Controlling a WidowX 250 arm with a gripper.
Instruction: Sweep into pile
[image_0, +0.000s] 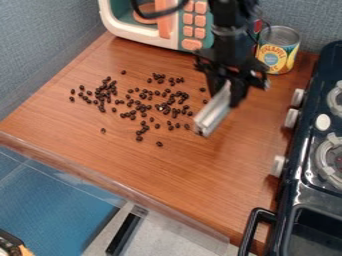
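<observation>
The black hand (229, 94) grips 1 pale, slanting bar (214, 114) above the wooden worktop (167, 175). Small dark beads (141, 107) lie loosely scattered on the worktop to the hand's left in the view. Behind the hand are 1 toy microwave (175, 22), to the left, and 2 tin cans (278, 50), to the right. Right of the hand stands 1 black toy stove (304, 165).

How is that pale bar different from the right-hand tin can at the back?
The pale bar is long, narrow and straight-edged, while the tin can is round and stout. The bar slants down from the robot's hand; the can stands upright on the counter. The bar looks plain, but the can wears a yellow and blue label. Both are on the stove's side of the dark beads.
</observation>
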